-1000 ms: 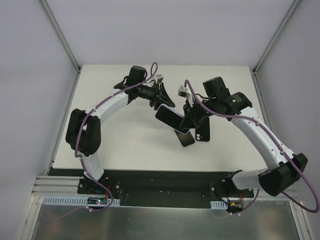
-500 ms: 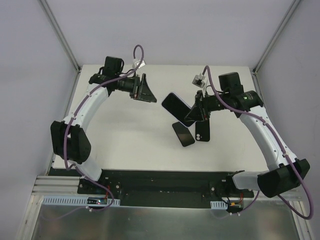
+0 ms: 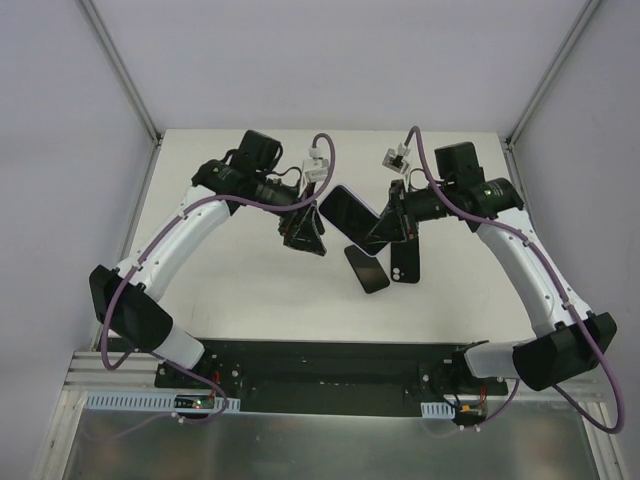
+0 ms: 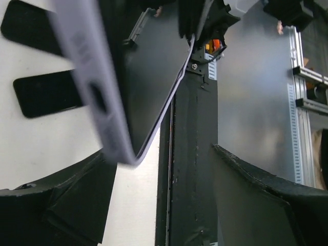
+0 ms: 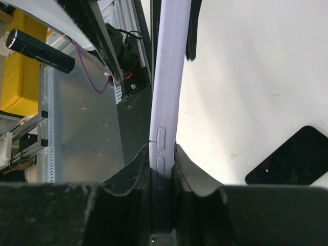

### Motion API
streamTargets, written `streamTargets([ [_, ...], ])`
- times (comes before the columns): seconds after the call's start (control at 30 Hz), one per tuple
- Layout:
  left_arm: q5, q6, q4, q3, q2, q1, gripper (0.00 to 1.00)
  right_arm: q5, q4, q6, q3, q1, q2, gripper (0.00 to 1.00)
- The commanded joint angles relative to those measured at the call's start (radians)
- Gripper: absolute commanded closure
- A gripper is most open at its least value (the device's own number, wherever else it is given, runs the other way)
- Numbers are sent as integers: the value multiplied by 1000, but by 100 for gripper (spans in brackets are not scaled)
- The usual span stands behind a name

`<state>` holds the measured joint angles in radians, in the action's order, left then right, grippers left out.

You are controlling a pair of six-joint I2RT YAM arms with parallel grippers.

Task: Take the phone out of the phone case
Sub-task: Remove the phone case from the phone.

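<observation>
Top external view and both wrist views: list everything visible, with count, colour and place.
cased phone: one, dark screen in a lavender case, held up off the table between the two arms
black phone: one, black, flat on the table below the cased phone
black slab: one, black, flat on the table just right of the black phone; cannot tell whether it is a phone or a case
table: one, white
cylinder: one, black, off the table at the upper left of the right wrist view
yellow block: one, yellow, below the cylinder
left gripper: one, black, open, by the cased phone's free end
right gripper: one, black, shut on the cased phone's edge
</observation>
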<state>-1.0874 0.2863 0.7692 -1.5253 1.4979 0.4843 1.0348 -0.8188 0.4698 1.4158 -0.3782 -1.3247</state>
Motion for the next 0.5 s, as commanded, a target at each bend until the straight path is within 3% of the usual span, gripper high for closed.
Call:
streamTargets([
  [0.0, 6, 117, 44, -87, 36, 43, 29, 120, 20, 24, 40, 1, -4, 100],
  [0.2, -39, 148, 45, -111, 42, 43, 49, 130, 29, 12, 23, 1, 4, 100],
  [0.47, -48, 163, 70, -140, 47, 37, 54, 139, 32, 15, -3, 9, 5, 100],
])
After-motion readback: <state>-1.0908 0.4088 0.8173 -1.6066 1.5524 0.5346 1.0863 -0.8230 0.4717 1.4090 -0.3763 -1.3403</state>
